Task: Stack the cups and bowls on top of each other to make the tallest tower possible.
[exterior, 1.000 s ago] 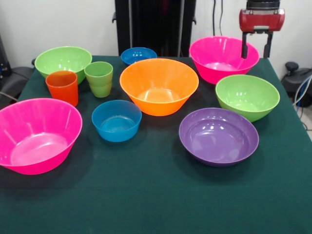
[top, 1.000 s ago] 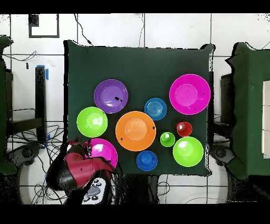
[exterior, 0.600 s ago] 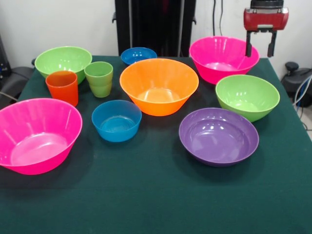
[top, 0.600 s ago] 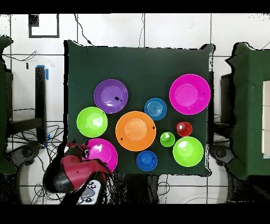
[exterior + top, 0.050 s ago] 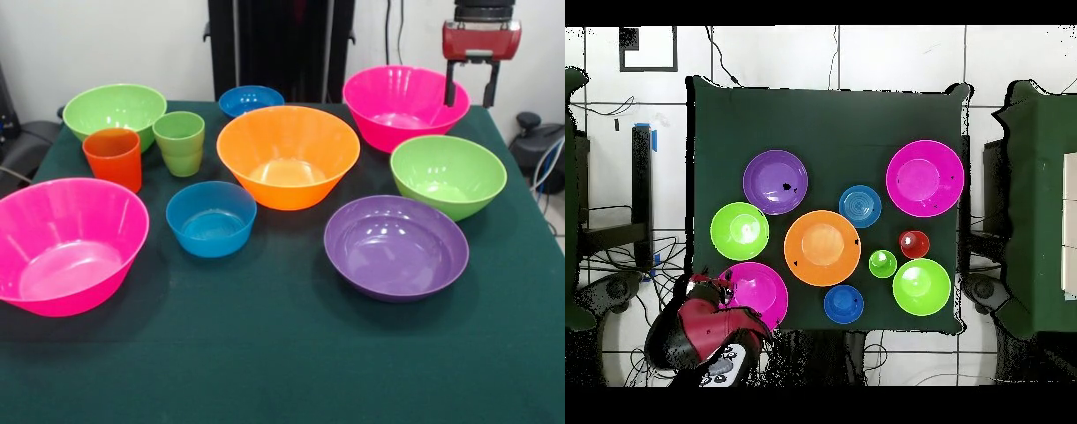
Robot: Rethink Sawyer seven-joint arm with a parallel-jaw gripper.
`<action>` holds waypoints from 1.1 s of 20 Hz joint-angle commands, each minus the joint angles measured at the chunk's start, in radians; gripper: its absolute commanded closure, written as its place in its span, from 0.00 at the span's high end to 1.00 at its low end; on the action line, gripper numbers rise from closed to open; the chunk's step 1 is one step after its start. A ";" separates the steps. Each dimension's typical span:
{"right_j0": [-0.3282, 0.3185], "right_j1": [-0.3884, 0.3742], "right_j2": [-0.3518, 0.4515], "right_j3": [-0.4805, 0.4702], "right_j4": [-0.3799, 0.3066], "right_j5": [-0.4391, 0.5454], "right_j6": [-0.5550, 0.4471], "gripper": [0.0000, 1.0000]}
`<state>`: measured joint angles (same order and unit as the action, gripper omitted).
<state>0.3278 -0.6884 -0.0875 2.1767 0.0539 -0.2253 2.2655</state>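
Eight bowls (image 5: pixel 822 247) (two cups (image 5: pixel 914 244)) unstacked

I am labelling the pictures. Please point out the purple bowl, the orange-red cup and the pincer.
purple bowl (image 5: pixel 395 247), front view, inner floor.
orange-red cup (image 5: pixel 113 157), front view, outer wall.
pincer (image 5: pixel 472 86), front view, midway between its tips.

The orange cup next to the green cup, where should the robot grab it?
Probably by the rim, from straight above. The orange cup stands upright with its mouth open, so one finger could go inside and one outside. The side facing away from the orange bowl looks freest; the green cup and a green bowl crowd the others.
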 commanded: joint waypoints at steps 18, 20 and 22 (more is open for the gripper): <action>0.043 0.114 -0.002 0.022 0.123 -0.138 0.258 1.00; 0.040 0.122 0.001 0.017 0.124 -0.150 0.253 1.00; 0.033 0.126 0.009 0.014 0.122 -0.155 0.248 1.00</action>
<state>0.3614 -0.6111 -0.1433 2.1762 0.1187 -0.3348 2.2743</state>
